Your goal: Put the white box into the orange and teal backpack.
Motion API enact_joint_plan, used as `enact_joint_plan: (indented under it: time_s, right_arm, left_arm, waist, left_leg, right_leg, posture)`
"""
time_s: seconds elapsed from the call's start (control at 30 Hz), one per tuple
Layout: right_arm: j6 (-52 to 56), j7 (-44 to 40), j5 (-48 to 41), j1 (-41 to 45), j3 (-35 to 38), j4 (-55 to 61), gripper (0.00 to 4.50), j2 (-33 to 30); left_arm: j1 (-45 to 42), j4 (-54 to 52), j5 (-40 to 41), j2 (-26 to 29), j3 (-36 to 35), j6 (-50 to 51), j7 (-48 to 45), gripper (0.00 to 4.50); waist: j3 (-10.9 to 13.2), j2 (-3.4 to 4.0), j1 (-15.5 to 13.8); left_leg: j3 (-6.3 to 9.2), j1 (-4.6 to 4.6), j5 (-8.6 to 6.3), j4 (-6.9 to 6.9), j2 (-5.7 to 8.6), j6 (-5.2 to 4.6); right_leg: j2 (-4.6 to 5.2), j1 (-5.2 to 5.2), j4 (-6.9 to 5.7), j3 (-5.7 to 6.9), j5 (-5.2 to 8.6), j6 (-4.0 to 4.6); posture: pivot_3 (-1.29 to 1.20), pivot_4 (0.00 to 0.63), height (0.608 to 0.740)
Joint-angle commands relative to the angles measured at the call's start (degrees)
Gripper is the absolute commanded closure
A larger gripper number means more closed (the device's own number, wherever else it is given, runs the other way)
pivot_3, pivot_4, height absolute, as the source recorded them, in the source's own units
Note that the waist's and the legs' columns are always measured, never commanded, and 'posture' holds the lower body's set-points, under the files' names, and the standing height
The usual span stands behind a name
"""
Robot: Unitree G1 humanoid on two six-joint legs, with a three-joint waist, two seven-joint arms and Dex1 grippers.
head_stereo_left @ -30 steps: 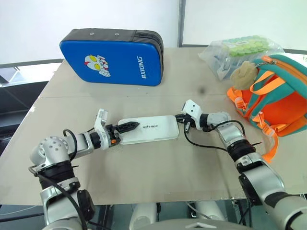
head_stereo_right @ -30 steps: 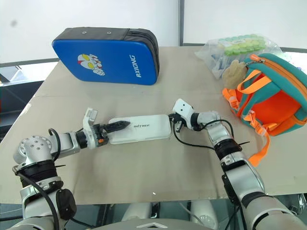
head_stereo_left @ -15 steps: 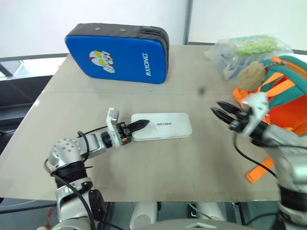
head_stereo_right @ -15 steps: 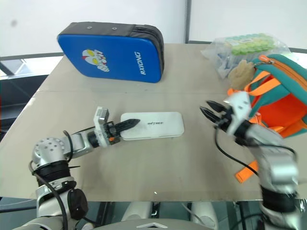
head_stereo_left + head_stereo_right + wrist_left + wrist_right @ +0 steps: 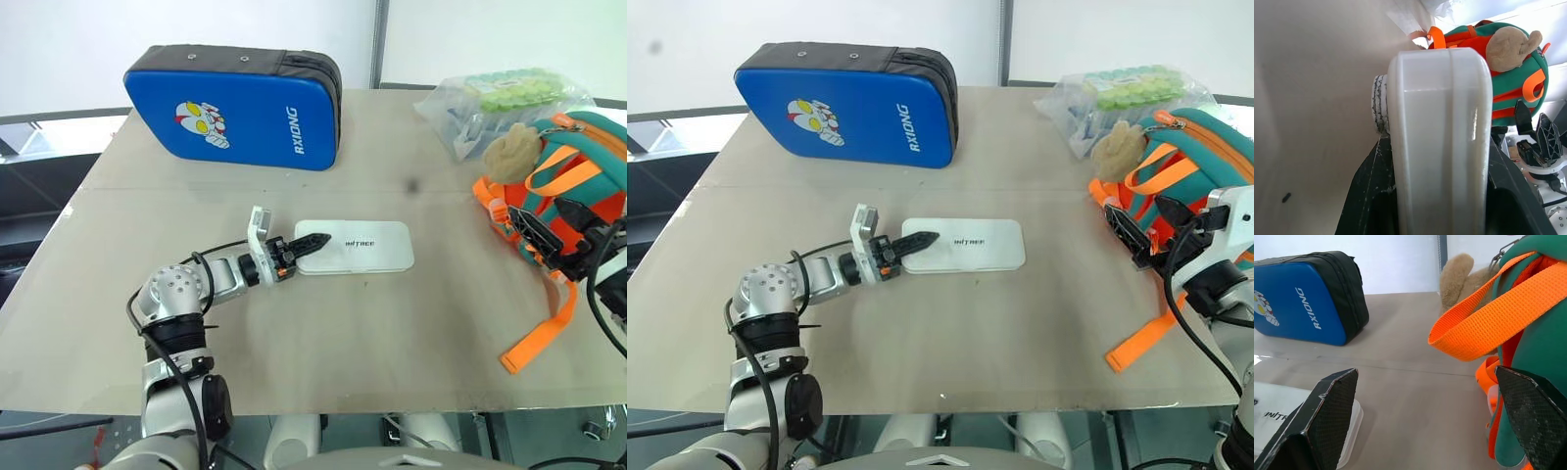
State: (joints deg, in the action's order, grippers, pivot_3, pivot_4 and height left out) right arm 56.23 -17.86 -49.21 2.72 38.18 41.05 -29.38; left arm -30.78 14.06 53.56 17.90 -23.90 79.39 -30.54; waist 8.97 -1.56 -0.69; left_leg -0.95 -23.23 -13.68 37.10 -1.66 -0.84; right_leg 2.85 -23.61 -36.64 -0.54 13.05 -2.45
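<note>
The white box (image 5: 367, 247) is held just above the table's middle, lettering up. My left gripper (image 5: 309, 242) is shut on its left end, with one black finger over the top face. In the left wrist view the box end (image 5: 1440, 122) sits between both fingers. At the right edge lies the orange and teal backpack (image 5: 580, 147), a beige plush charm (image 5: 514, 154) on its back left corner. My right gripper (image 5: 542, 235) hangs wide open just in front of the backpack with nothing held. Its wrist view has an orange strap (image 5: 1488, 328) between the spread fingers.
A big blue pad (image 5: 235, 108) stands at the back left. A clear plastic bag (image 5: 500, 103) of green items lies behind the backpack. A loose orange strap (image 5: 539, 333) trails toward the table's front edge. Bare tabletop (image 5: 441, 294) separates box and backpack.
My right gripper left the box's right end, rose and swung right to the backpack, opening wide. My left gripper moved the box to the right.
</note>
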Motion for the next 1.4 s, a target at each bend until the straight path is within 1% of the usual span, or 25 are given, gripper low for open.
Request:
enact_joint_plan:
  time_s: [0.03, 0.1, 0.17, 0.23, 0.3, 0.4, 0.5, 0.6, 0.67, 0.73, 0.83, 0.87, 0.9, 0.93, 0.97, 1.0, 1.07, 1.1, 1.2, 1.3, 1.4]
  right_arm:
    - [-0.33, 0.36, 2.49, -3.81, 1.45, -1.72, 0.08, -4.27]
    - [-0.59, -0.09, 3.98, -6.13, 1.60, -3.54, 0.08, -6.48]
    - [-0.09, -0.99, 2.71, -7.46, 2.25, -4.68, 0.08, -7.68]
    - [0.74, -3.61, 0.54, -9.36, 3.41, -4.90, 0.08, -9.10]
    - [-1.35, -3.75, 2.41, -8.99, 3.08, -7.21, 0.08, -10.07]
    - [-4.60, -2.66, 3.86, -4.04, 0.83, -11.96, 0.08, -9.45]
    - [-8.72, -3.08, 6.35, 3.97, -4.67, -18.79, 0.08, -7.92]
    - [-12.01, -3.69, 9.14, 9.10, -8.52, -24.22, 0.08, -6.90]
    - [-15.29, -4.86, 12.12, 15.25, -13.22, -31.36, 0.08, -5.75]
    - [-18.29, -6.43, 14.34, 20.40, -16.51, -37.51, 0.08, -4.70]
    - [-22.59, -9.17, 17.78, 24.18, -19.61, -43.24, 0.81, -4.73]
    - [-23.84, -10.00, 18.59, 24.73, -20.36, -44.20, 1.31, -4.74]
    - [-25.56, -10.82, 19.81, 25.20, -21.24, -45.30, 1.68, -4.88]
    - [-27.22, -11.61, 20.98, 25.55, -22.03, -46.28, 2.39, -5.06]
    - [-28.85, -12.82, 21.79, 25.83, -22.69, -47.03, 2.66, -5.27]
    - [-30.24, -13.83, 22.22, 26.36, -23.03, -47.73, 3.28, -5.30]
    - [-32.12, -15.62, 22.49, 27.45, -23.32, -48.59, 4.30, -5.25]
    - [-32.51, -17.09, 21.93, 28.14, -23.52, -48.25, 4.42, -5.21]
    - [-31.26, -21.71, 18.37, 30.58, -24.20, -44.60, 4.42, -4.54]
    - [-25.93, -27.72, 11.17, 33.49, -26.56, -36.23, 4.42, -3.92]
    - [-19.58, -31.25, 3.50, 34.91, -27.91, -28.71, 4.42, -4.22]
  left_arm:
    - [-0.06, -0.93, -1.08, 1.82, 0.29, -1.33, 0.52, 3.47]
    - [0.22, -1.67, -0.71, 1.93, 0.14, -1.02, 0.80, 3.47]
    - [0.55, -2.33, -0.39, 2.11, -0.03, -0.76, 0.94, 3.47]
    - [0.98, -3.00, -0.18, 2.24, -0.55, -0.66, 1.38, 3.47]
    - [1.37, -3.55, 0.06, 2.15, -1.06, -0.50, 1.87, 3.47]
    - [2.34, -4.79, 0.61, 1.69, -1.30, -0.14, 2.65, 3.47]
    - [3.14, -6.12, 1.23, 1.25, -1.52, 0.35, 3.65, 3.47]
    - [3.43, -6.74, 1.73, 1.15, -1.71, 0.46, 4.33, 3.47]
    - [3.79, -7.74, 2.32, 0.83, -2.07, 0.52, 5.20, 3.47]
    - [4.24, -9.08, 3.07, 0.50, -2.65, 0.61, 6.20, 3.47]
    - [4.82, -10.69, 3.97, 0.21, -3.87, 0.34, 7.73, 3.47]
    - [5.05, -11.19, 4.30, 0.13, -4.20, 0.08, 8.18, 3.47]
    - [5.35, -11.80, 4.80, -0.06, -4.64, -0.28, 8.72, 3.47]
    - [5.66, -12.37, 5.25, -0.24, -4.95, -0.75, 9.25, 3.47]
    - [6.09, -13.16, 5.57, -0.54, -5.31, -1.59, 9.72, 3.47]
    - [6.61, -14.07, 5.85, -1.10, -5.88, -3.10, 10.15, 3.47]
    - [7.39, -15.33, 6.68, -2.00, -7.10, -5.35, 11.19, 3.47]
    - [7.60, -15.73, 7.08, -2.41, -7.89, -6.51, 11.74, 3.47]
    - [7.96, -17.08, 7.62, -3.39, -9.91, -11.58, 13.05, 3.47]
    - [7.52, -19.46, 7.27, -4.77, -12.08, -20.39, 13.43, 3.47]
    - [7.40, -21.80, 6.64, -3.31, -11.84, -25.42, 12.49, 3.47]
  waist:
    - [0.01, -0.02, 0.04]
    - [0.02, -0.05, 0.05]
    - [0.03, -0.05, 0.25]
    - [0.03, -0.04, 0.37]
    - [0.03, -0.05, 0.66]
    - [0.05, -0.07, 1.16]
    - [0.12, -0.21, 1.75]
    - [0.15, -0.23, 1.42]
    - [0.16, -0.25, 1.39]
    - [0.18, -0.26, 1.74]
    - [0.21, -0.31, 1.69]
    - [0.22, -0.33, 1.67]
    - [0.23, -0.34, 1.64]
    - [0.23, -0.34, 1.56]
    - [0.23, -0.34, 1.54]
    - [0.23, -0.34, 1.54]
    - [0.25, -0.35, 1.59]
    - [0.26, -0.35, 1.65]
    - [0.33, -0.30, 1.88]
    - [0.52, -0.28, 1.96]
    - [0.64, -0.29, 1.75]
  left_leg:
    - [-0.01, -0.03, 0.00, 0.00, 0.00, 0.00]
    - [-0.01, -0.06, 0.00, 0.02, 0.00, 0.00]
    - [0.00, -0.06, 0.00, 0.04, 0.00, -0.01]
    - [-0.01, -0.03, 0.00, 0.03, -0.01, -0.01]
    - [0.01, -0.02, 0.00, 0.03, -0.03, -0.01]
    - [0.00, -0.01, 0.00, 0.09, -0.05, -0.01]
    - [0.00, 0.09, 0.00, 0.09, -0.05, -0.01]
    - [-0.07, 0.21, 0.00, 0.07, -0.08, -0.01]
    - [-0.10, 0.16, 0.00, 0.04, -0.09, -0.01]
    - [-0.17, 0.18, 0.00, 0.04, -0.09, -0.01]
    - [-0.19, 0.22, 0.00, 0.05, -0.08, -0.01]
    - [-0.20, 0.21, 0.00, 0.05, -0.08, -0.01]
    - [-0.22, 0.21, 0.00, 0.04, -0.09, -0.01]
    - [-0.22, 0.21, 0.00, 0.04, -0.09, -0.01]
    - [-0.22, 0.19, 0.00, 0.02, -0.09, -0.01]
    - [-0.22, 0.19, 0.00, 0.02, -0.10, 0.00]
    - [-0.21, 0.20, 0.00, 0.02, -0.11, 0.00]
    - [-0.21, 0.20, 0.00, 0.03, -0.12, -0.01]
    - [-0.19, 0.27, 0.00, 0.04, -0.14, 0.00]
    - [-0.18, 0.27, 0.00, 0.02, -0.23, 0.00]
    - [-0.18, 0.21, -0.01, -0.01, -0.38, 0.01]
  right_leg:
    - [0.00, -0.01, 0.01, 0.01, 0.00, 0.00]
    - [0.00, -0.02, 0.02, 0.02, 0.00, 0.00]
    - [-0.01, -0.02, 0.02, 0.03, 0.00, 0.00]
    - [-0.03, -0.03, 0.00, 0.01, 0.00, -0.01]
    - [-0.05, -0.03, -0.01, 0.02, 0.00, -0.01]
    - [-0.06, -0.02, -0.01, -0.03, 0.09, -0.18]
    - [-0.08, 0.01, -0.01, -0.10, 0.10, -0.22]
    - [-0.15, 0.04, -0.10, -0.19, 0.08, -0.18]
    - [-0.16, 0.03, -0.10, -0.14, -0.04, -0.02]
    - [-0.16, 0.01, -0.09, -0.26, -0.08, -0.10]
    - [-0.15, 0.02, -0.09, -0.38, -0.10, -0.12]
    - [-0.16, 0.02, -0.09, -0.34, -0.10, -0.12]
    - [-0.16, 0.02, -0.09, -0.33, -0.11, -0.13]
    - [-0.16, 0.02, -0.10, -0.31, -0.15, -0.20]
    - [-0.16, 0.02, -0.10, -0.28, -0.16, -0.22]
    - [-0.16, 0.02, -0.09, -0.26, -0.16, -0.23]
    - [-0.15, 0.02, -0.09, -0.33, -0.17, -0.24]
    - [-0.15, 0.01, -0.09, -0.36, -0.17, -0.24]
    - [-0.16, 0.01, -0.11, -0.43, -0.18, -0.23]
    - [-0.23, -0.01, -0.12, -0.41, -0.19, -0.22]
    - [-0.36, -0.05, -0.11, -0.36, -0.19, -0.20]
  posture:
    - [0.00, 0.150, 0.740]
    - [0.00, 0.150, 0.740]
    - [0.00, 0.150, 0.740]
    - [0.00, 0.150, 0.740]
    - [0.00, 0.150, 0.740]
    - [0.00, 0.150, 0.740]
    - [0.00, 0.150, 0.740]
    - [0.00, 0.150, 0.740]
    - [0.00, 0.150, 0.740]
    - [0.00, 0.150, 0.740]
    - [0.00, 0.150, 0.740]
    - [0.00, 0.150, 0.740]
    - [0.00, 0.150, 0.740]
    - [0.00, 0.150, 0.740]
    - [0.00, 0.150, 0.740]
    - [0.00, 0.150, 0.740]
    - [0.00, 0.150, 0.740]
    - [0.00, 0.150, 0.740]
    - [0.00, 0.150, 0.740]
    - [0.00, 0.150, 0.740]
    - [0.00, 0.150, 0.740]
